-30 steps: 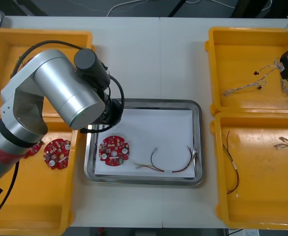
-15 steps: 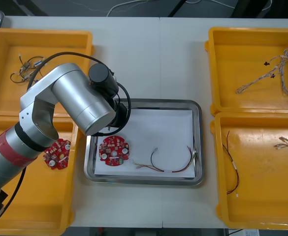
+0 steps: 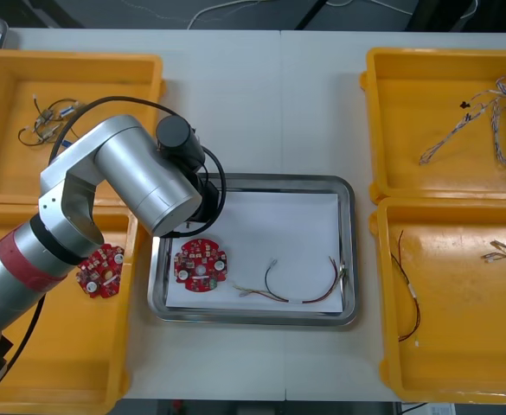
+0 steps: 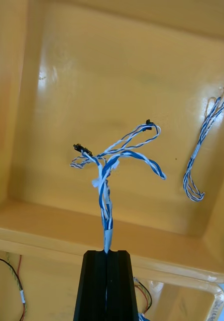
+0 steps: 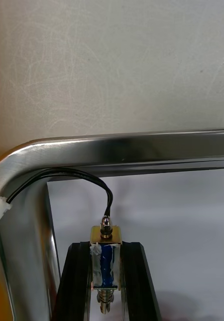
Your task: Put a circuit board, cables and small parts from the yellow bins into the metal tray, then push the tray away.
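Circuit board (image 3: 201, 264) and a cable (image 3: 300, 294) lie in the metal tray (image 3: 348, 251). The left pincer (image 5: 107, 246) clamps a small metal part (image 5: 107, 235) over its far-left corner; the right pincer (image 4: 107, 256) grips a blue-and-white cable (image 4: 107, 195) over the far-right bin (image 3: 374, 130). Push pending.

Silver cylindrical left arm (image 3: 140, 186), red band (image 3: 19, 259), black cable loops (image 3: 118, 98), black-fingered left tool (image 5: 106, 248).

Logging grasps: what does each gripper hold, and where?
Left gripper, over the tray: small metal part, by its blue-wrapped body. Right gripper, over a bin: twisted blue and white cable, by its middle.
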`<state>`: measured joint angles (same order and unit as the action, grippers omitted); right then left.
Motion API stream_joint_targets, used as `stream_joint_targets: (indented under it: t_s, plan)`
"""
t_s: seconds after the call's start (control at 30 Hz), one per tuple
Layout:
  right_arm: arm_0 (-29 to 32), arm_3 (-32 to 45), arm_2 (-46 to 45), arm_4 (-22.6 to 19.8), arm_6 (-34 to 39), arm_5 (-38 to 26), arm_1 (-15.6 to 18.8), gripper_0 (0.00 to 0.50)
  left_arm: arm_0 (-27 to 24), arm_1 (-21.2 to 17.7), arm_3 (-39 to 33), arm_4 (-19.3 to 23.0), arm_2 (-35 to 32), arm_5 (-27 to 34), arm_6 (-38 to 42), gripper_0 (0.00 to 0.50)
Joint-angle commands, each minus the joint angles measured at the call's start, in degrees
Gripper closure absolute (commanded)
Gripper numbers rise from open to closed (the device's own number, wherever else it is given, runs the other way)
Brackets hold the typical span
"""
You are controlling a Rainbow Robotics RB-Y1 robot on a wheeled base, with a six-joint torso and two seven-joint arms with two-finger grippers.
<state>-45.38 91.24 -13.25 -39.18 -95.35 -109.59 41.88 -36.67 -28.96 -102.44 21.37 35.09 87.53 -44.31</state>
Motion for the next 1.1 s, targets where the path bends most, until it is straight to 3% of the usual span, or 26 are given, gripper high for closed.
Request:
stream_joint_targets:
  t_s: [0.03,0.17,0.2,0.27,0.33,0.57,1.1]
  plan:
    - [-4.7,1.7,0.1,-0.7,2.5,-0.4,1.4,0.500,-1.1,1.3,-0.4,-0.8,0.9,-0.6,-1.7,0.500]
    - [-7.8,1.7,0.1,-0.8,3.4,-0.4,0.7,0.500,-1.1,1.3,-0.4,-0.8,0.9,-0.6,-1.4,0.499]
    - [-8.1,1.7,0.1,-0.8,3.5,-0.4,0.7,0.500,-1.1,1.3,-0.4,-0.8,0.9,-0.6,-1.4,0.477]
    - [-8.8,1.7,0.2,-0.8,3.9,-0.4,0.7,0.500,-1.1,1.3,-0.4,-1.1,0.9,-0.6,-1.2,0.271]
    - [-9.0,1.7,0.4,-1.0,4.2,-0.4,0.7,0.500,-1.2,1.3,-0.4,-1.2,0.9,-0.6,-1.3,0.175]
    - [-9.0,1.7,2.9,0.0,5.3,-0.4,0.7,0.500,-1.2,0.8,-1.6,-0.2,-0.1,-0.5,-0.9,0.003]
    - [-9.0,1.8,3.1,-0.2,5.6,-0.4,-0.7,0.500,-3.8,-0.6,-13.2,13.7,-14.3,15.6,-0.8,0.000]
